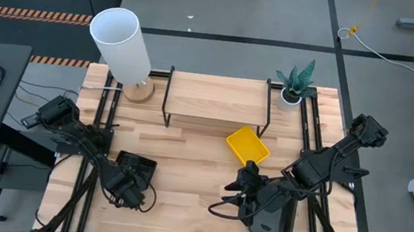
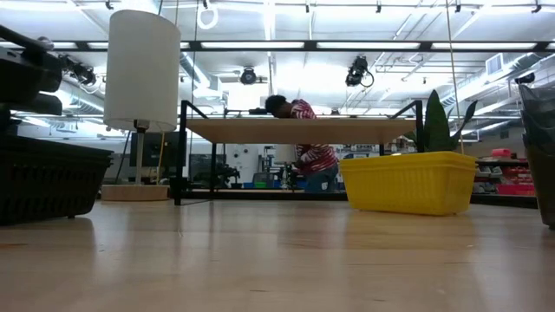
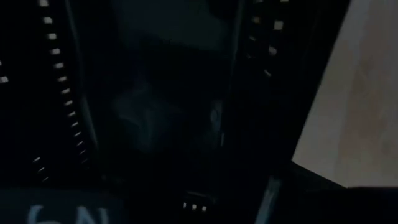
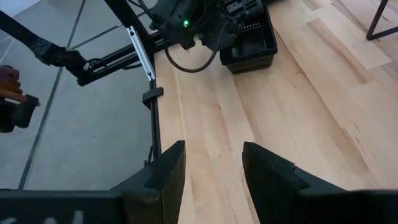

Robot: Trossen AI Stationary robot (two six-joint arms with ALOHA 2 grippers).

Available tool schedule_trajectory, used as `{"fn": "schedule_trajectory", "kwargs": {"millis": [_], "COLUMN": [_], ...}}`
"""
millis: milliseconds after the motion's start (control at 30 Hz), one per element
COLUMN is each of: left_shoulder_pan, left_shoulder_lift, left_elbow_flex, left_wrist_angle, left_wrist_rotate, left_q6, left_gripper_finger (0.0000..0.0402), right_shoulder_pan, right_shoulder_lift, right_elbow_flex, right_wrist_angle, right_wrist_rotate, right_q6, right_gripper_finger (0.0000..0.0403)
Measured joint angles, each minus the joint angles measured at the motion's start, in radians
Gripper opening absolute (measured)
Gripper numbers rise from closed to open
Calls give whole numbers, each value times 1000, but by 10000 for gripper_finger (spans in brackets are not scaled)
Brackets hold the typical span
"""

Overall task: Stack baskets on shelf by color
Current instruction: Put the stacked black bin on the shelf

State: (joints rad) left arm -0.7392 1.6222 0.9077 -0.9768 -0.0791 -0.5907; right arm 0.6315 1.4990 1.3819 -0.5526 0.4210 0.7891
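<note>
Here the left claw [image 1: 129,193] is lowered into a black basket [image 1: 138,167] near the table's front left; whether it grips cannot be told. Light, stiff plastic is judged; a side wall is best pinched. The right claw [image 4: 211,171] hangs open, empty.

One camera looks straight down on the whole table [image 1: 185,168], one sits at tabletop height looking level across it, sharing the yellow basket [image 2: 408,180] and shelf [image 2: 299,130], and of two wrist cameras the left looks closely into the black basket, the right across the table and floor.
</note>
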Motion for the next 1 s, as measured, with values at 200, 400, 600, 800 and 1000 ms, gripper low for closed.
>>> {"fn": "schedule_trajectory", "kwargs": {"millis": [200, 400, 600, 800, 1000], "left_shoulder_pan": [3, 49, 118, 230, 383], "left_shoulder_lift": [0, -1, -1, -1, -1], "left_elbow_flex": [0, 16, 118, 280, 454], "left_wrist_angle": [4, 27, 20, 15, -50], "left_wrist_rotate": [-2, 24, 46, 94, 169], "left_q6": [42, -11, -68, -209, -294], "left_gripper_finger": [91, 14, 10, 10, 12], "right_shoulder_pan": [0, 0, 0, 0, 0], "right_shoulder_lift": [0, 0, 0, 0, 0], "right_elbow_flex": [0, 0, 0, 0, 0], "right_wrist_angle": [0, 1, 1, 2, 2], "right_wrist_rotate": [-1, -1, -4, -4, 1], "right_q6": [-2, -2, 1, 1, 1], "right_gripper_finger": [164, 164, 164, 164, 164]}}
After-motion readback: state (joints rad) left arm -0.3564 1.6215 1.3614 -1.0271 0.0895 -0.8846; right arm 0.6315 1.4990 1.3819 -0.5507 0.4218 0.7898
